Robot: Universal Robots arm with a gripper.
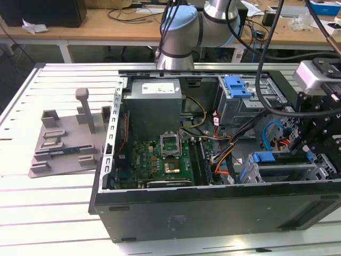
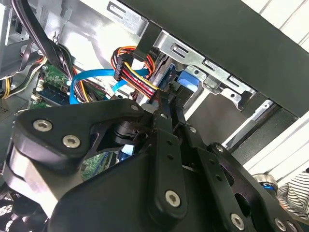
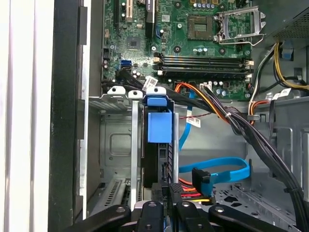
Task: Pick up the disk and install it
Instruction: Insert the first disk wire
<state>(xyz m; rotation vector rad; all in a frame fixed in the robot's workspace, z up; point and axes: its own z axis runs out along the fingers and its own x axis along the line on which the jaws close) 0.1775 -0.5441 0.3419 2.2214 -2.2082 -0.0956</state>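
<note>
Seating the disk (image 3: pixel 158 126) in its bay; install step nearly done, by the look of it.
Standing on edge in the metal cage (image 3: pixel 116 140) inside the open computer case (image 1: pixel 213 208), near the worktop (image 1: pixel 53 213) edge on the exterior view's right, blue tab showing, dark body sunk between the rails. Claw (image 3: pixel 170 193) right at the disk's outer end, beside the red and blue cables (image 3: pixel 212 176); clenched. Probably calls for a straight push along the slot, clear of those cables.
</note>
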